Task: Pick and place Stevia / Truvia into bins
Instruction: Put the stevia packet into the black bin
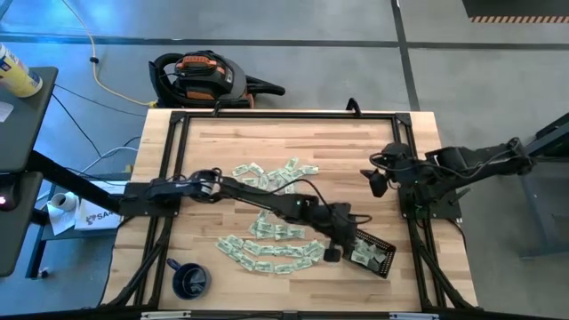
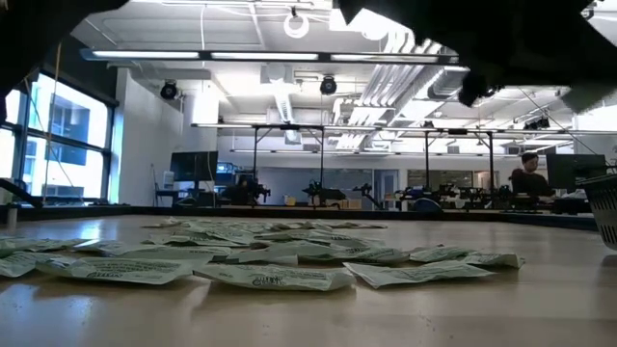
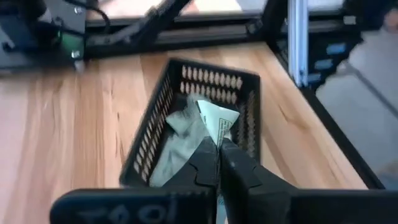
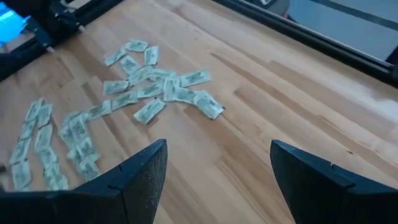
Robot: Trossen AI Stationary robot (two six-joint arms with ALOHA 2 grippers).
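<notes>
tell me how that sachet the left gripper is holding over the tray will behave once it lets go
The sachet looks thin and creased where the left gripper pinches it, so it is probably floppy and very light. Released, it would likely flutter rather than drop straight. The black tray has raised perforated walls, which should probably keep it from sliding out.

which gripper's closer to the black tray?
Left. The left gripper holds a sachet just above the black tray; the right gripper waits open, farther back over bare table.

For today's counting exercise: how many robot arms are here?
2. The left arm reaches the black tray, left end effector shut on a sachet; the right arm waits at the table's right edge, right end effector open.
</notes>
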